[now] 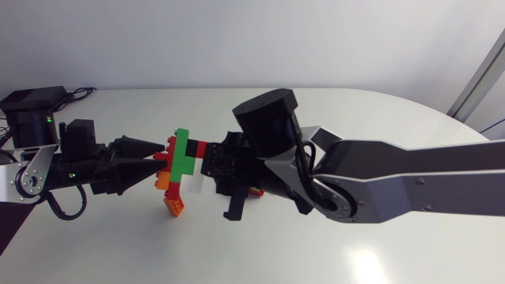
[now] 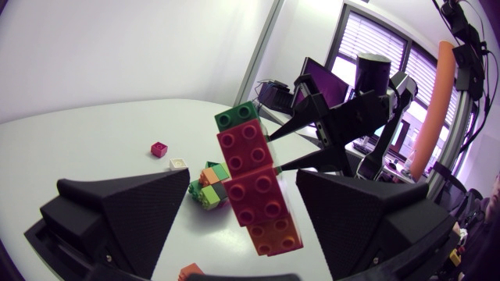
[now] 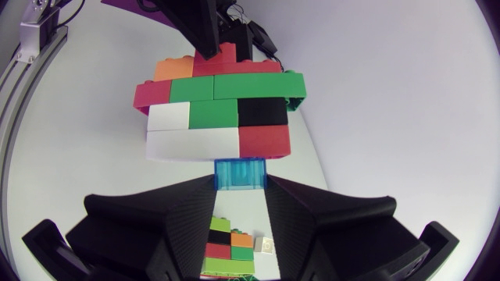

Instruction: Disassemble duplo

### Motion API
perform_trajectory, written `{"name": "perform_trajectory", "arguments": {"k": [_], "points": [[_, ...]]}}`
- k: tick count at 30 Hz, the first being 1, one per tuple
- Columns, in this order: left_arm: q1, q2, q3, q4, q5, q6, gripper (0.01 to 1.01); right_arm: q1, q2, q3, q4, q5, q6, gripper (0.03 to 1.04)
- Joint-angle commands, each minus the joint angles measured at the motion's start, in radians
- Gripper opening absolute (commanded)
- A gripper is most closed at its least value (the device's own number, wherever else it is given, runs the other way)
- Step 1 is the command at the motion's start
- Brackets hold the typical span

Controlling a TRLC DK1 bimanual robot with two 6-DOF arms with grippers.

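A duplo assembly (image 1: 186,160) of red, green, white, black and orange bricks hangs above the table between both arms. My right gripper (image 3: 241,184) is shut on a blue brick (image 3: 241,172) at the end of the assembly (image 3: 219,109). In the head view the right gripper (image 1: 215,167) sits against the stack's right side. My left gripper (image 1: 161,158) stands open at the stack's other end. In the left wrist view the red and orange bricks (image 2: 256,191) lie between its wide-spread fingers (image 2: 117,211) with gaps on both sides.
An orange brick (image 1: 175,205) lies on the table below the stack. A small red brick (image 2: 158,148), a white one (image 2: 178,164) and a green-orange cluster (image 2: 206,187) lie loose on the table beyond the left gripper. Under the right gripper sits that same cluster (image 3: 229,248).
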Motion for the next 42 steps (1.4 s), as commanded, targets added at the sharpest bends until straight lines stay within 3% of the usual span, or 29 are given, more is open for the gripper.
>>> {"name": "perform_trajectory", "arguments": {"k": [1,5,14,21,28,33,35,38,42], "points": [[-0.010,0.013,0.024,-0.003,0.031,-0.002,0.797,0.014,0.018,-0.020,0.027,0.014,-0.025,0.41],[-0.017,0.013,0.023,-0.005,0.032,-0.001,0.548,0.014,0.016,-0.020,0.027,0.017,-0.025,0.41],[-0.050,-0.020,0.001,-0.006,0.032,0.017,0.262,0.017,0.013,-0.022,0.029,0.022,-0.025,0.41],[-0.054,-0.048,-0.009,-0.003,-0.016,0.033,0.180,0.017,0.013,-0.028,0.048,0.039,-0.034,0.41],[-0.177,-0.174,-0.039,0.029,-0.387,0.062,0.154,0.017,0.016,-0.031,0.055,0.074,-0.043,0.41],[-0.246,-0.226,-0.012,0.072,-0.585,0.063,0.152,0.015,0.019,-0.028,0.052,0.106,-0.052,0.41],[-0.270,-0.218,-0.005,0.100,-0.657,0.065,0.154,0.015,0.023,-0.023,0.048,0.118,-0.054,0.41],[-0.359,-0.181,-0.031,0.199,-0.862,0.093,0.154,0.009,0.033,-0.014,0.044,0.128,-0.054,0.41],[-0.407,-0.033,0.011,0.294,-1.114,0.097,0.156,0.006,0.049,0.003,0.030,0.146,-0.054,0.41]]}}
